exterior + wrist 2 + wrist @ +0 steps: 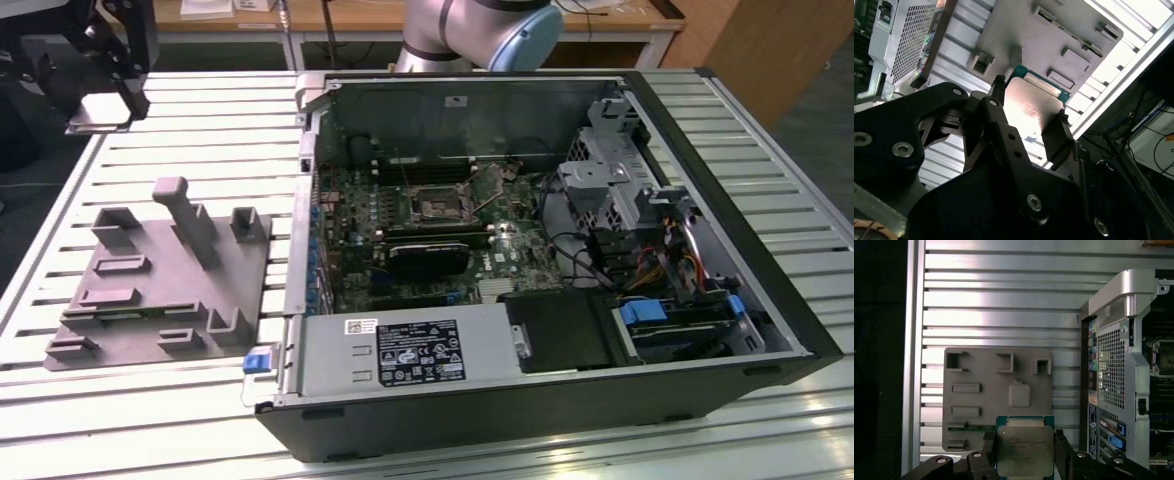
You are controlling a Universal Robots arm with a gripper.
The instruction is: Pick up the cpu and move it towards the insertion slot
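The cpu (1023, 450) is pinched at two edges in my tool (1025, 447), held up off the slatted tabletop (200, 150). The insertion slot (437, 203) is well apart, inside the open case (534, 405).

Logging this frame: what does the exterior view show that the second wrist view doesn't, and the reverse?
Exterior view: inside the computer case, the insertion slot on the motherboard. Second wrist view: up close, the gripper shut on the cpu by two opposite edges. Both: the grey fixture block, the slatted table and the case's outer wall.
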